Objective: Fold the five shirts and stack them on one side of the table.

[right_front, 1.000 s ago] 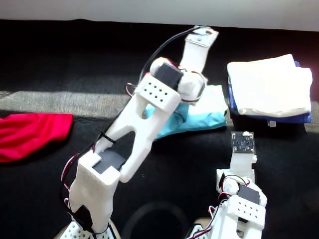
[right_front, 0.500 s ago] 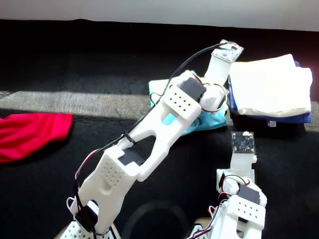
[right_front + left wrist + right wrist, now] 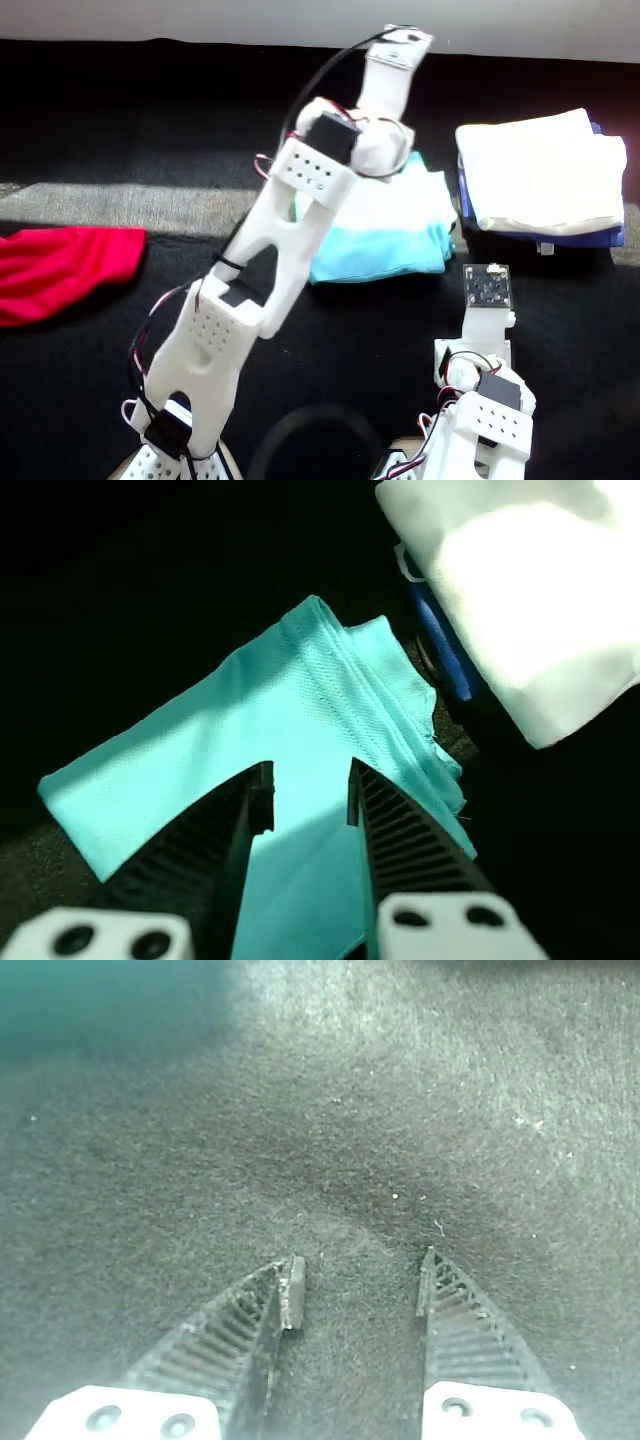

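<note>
A turquoise shirt (image 3: 385, 235) lies folded flat in the middle of the black table. My left arm (image 3: 310, 180) stretches over its far left corner. In the left wrist view my left gripper (image 3: 305, 785) hangs open well above the turquoise shirt (image 3: 300, 710), holding nothing. To the right sits a stack with a folded white shirt (image 3: 545, 165) on top of a blue shirt (image 3: 545, 237). A crumpled red shirt (image 3: 60, 265) lies at the far left. My right gripper (image 3: 360, 1285) stands open over bare black cloth, near the front right.
My right arm (image 3: 487, 300) stands in front of the white and blue stack, close to the turquoise shirt's near right corner. A pale sunlit band (image 3: 120, 205) crosses the black table cover (image 3: 150, 110) between the red shirt and the turquoise one.
My left arm swung right toward the stack, then came back left and farther away. The turquoise shirt, bunched up before, now lies spread as a flat folded rectangle. The right arm kept still.
</note>
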{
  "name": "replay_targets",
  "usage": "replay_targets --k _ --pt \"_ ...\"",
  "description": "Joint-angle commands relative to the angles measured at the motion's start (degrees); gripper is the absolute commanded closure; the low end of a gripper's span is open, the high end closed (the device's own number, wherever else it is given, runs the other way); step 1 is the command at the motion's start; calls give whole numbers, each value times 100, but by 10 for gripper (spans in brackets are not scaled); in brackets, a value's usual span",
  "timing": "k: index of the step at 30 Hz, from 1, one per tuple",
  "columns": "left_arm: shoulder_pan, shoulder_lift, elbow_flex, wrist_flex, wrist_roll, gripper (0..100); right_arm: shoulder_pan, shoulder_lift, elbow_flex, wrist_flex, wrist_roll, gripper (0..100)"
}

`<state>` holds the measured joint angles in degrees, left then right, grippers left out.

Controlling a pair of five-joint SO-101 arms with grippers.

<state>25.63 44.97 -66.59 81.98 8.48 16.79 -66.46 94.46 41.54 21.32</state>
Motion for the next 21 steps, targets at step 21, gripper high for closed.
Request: replay_targets --k 21 --pt "-1297 31 356 1899 255 991 -1930 4919 -7811 2062 -1073 810"
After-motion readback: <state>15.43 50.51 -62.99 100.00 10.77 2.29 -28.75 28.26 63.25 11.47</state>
